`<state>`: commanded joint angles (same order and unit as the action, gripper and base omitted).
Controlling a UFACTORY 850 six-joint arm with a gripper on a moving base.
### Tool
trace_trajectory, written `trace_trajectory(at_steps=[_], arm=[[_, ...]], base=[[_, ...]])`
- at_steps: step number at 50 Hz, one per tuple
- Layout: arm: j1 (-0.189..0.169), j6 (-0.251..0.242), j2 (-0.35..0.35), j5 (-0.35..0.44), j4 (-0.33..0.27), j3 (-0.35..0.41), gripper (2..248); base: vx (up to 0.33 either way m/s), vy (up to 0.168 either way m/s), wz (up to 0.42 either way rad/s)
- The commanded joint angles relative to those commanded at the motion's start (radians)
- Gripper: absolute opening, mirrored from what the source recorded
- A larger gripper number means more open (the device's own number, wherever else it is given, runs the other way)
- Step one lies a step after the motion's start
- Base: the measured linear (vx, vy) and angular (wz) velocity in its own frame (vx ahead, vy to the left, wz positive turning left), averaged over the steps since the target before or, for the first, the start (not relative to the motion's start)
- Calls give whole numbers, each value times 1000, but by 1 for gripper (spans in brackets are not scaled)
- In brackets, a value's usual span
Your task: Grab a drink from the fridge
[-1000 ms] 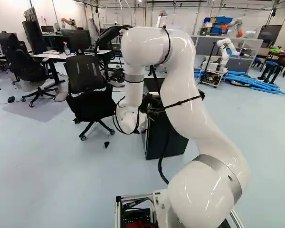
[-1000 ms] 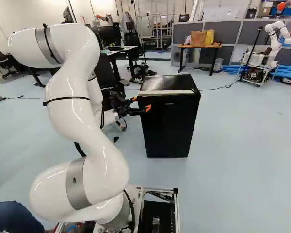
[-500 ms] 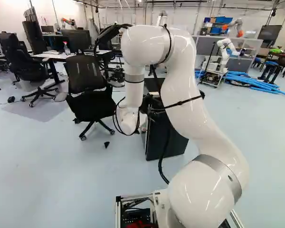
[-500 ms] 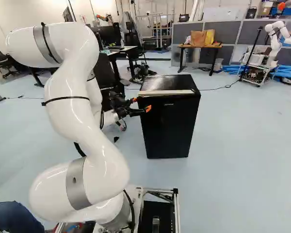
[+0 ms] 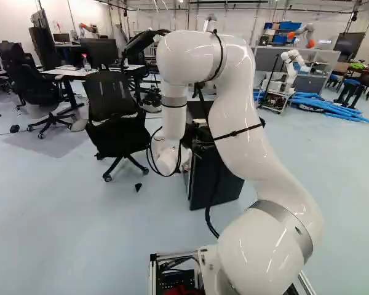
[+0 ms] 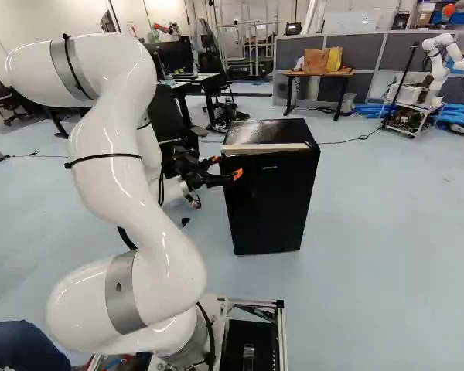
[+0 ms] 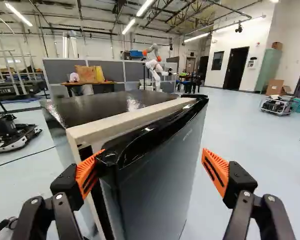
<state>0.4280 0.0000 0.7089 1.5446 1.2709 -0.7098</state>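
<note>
**Fridge Door Opening: Slip and Drag Hazards**

The fridge [image 6: 271, 193] stands on the floor ahead of the base. Its door [image 7: 157, 175] is slightly ajar at the top corner nearest the hand [image 7: 153, 152]. The drink is not visible; it is presumably inside the fridge.

The hand is spread and grips nothing. One orange pad [image 7: 86, 175] lies at the free edge of the fridge door, apparently at the gap; actual contact cannot be confirmed. The other orange pad [image 7: 216, 172] is outside, in front of the door and apart from it.

CAUTION: Slip. The opening motion probably relies on one pad hooked behind the edge. If the hook is shallow, a straight pull may release it, and the door may swing back.

CAUTION: Drag. The door turns about its far side. If the pull does not follow that arc, the fridge may slide or tilt instead of opening.

CAUTION: Collision. The arm [image 6: 131, 170] is in front of and beside the fridge. A wide swing may bring the door against it, or push the arm into the chair [image 5: 115, 114] beside the fridge.
</note>
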Motion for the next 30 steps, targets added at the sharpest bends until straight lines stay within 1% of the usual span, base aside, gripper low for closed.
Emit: trace_trajectory(at_steps=[30], arm=[[15, 0, -25, 0, 84, 55, 247]], base=[[0, 0, 0]])
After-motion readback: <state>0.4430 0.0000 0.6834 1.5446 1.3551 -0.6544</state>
